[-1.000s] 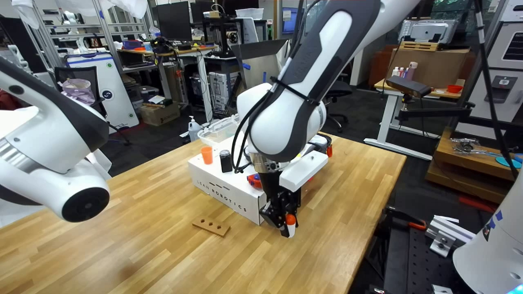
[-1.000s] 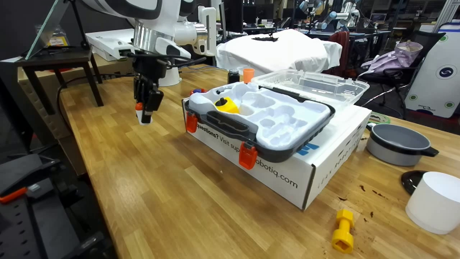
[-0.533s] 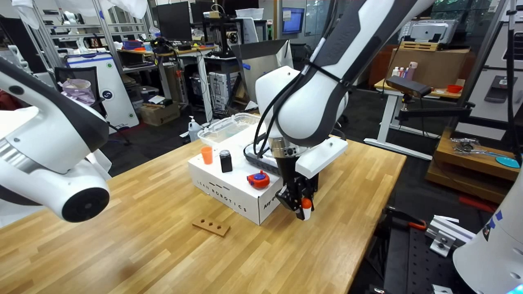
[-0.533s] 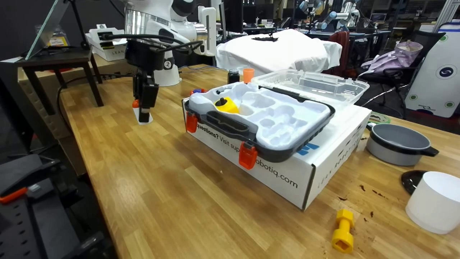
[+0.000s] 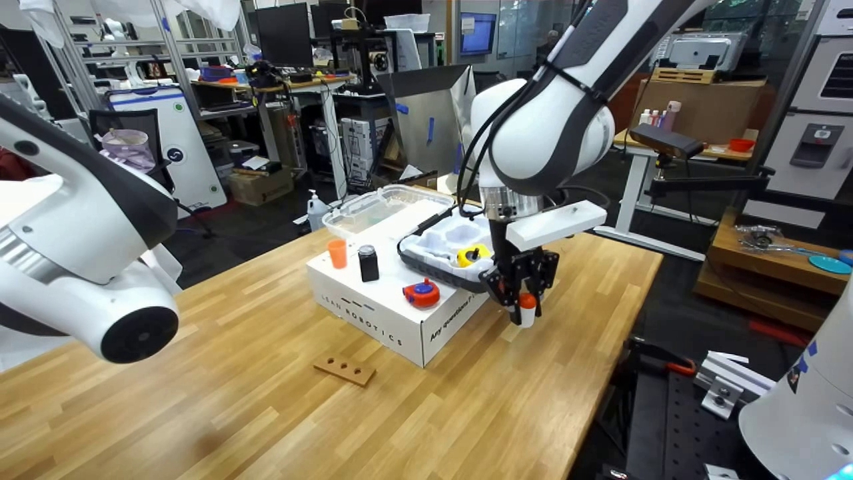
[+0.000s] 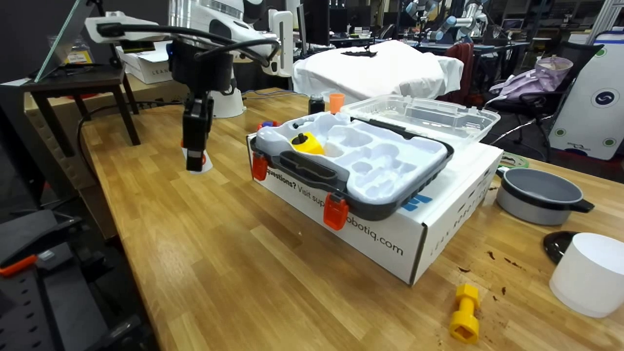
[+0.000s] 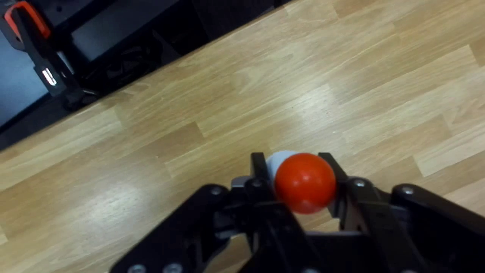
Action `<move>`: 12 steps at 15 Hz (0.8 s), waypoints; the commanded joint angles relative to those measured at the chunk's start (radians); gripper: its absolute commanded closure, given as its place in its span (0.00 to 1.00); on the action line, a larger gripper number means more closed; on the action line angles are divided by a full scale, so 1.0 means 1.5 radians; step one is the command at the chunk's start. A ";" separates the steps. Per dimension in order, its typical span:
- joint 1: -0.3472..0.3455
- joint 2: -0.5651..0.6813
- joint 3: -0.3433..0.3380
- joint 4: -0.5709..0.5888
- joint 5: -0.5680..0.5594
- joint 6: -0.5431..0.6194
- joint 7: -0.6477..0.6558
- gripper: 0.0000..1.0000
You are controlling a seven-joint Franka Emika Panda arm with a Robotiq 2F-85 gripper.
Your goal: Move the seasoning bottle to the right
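The seasoning bottle is a tiny white cylinder with an orange-red cap. It shows in both exterior views (image 5: 527, 313) (image 6: 207, 165) and from above in the wrist view (image 7: 305, 183). My gripper (image 5: 526, 316) is shut on it, one black finger on each side. In an exterior view (image 6: 196, 165) a finger hides most of the bottle, which looks a little tilted. I cannot tell whether the bottle's base touches the wooden tabletop. It is beside the end of the white box (image 5: 373, 327), apart from it.
On the box are an open case (image 6: 390, 156), a red round object (image 5: 421, 293), a black jar (image 5: 368, 264) and an orange cup (image 5: 338, 254). A wooden block with holes (image 5: 344, 370) lies on the table (image 5: 373, 433). A second arm (image 5: 86, 267) hangs at the left.
My gripper has carried the bottle right and farther back past the box's end in an exterior view. The case with the yellow object has come into sight there. The grip has stayed shut.
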 commanded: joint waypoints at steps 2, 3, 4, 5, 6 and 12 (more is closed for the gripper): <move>-0.046 -0.037 -0.026 -0.037 0.058 0.007 0.035 0.88; -0.057 -0.042 -0.036 -0.043 0.065 0.008 0.041 0.88; -0.067 -0.047 -0.043 -0.048 0.069 0.009 0.052 0.88; -0.076 -0.052 -0.051 -0.051 0.075 0.005 0.057 0.88; -0.083 -0.058 -0.056 -0.056 0.077 0.005 0.062 0.88; -0.086 -0.045 -0.052 -0.046 0.064 -0.001 0.059 0.63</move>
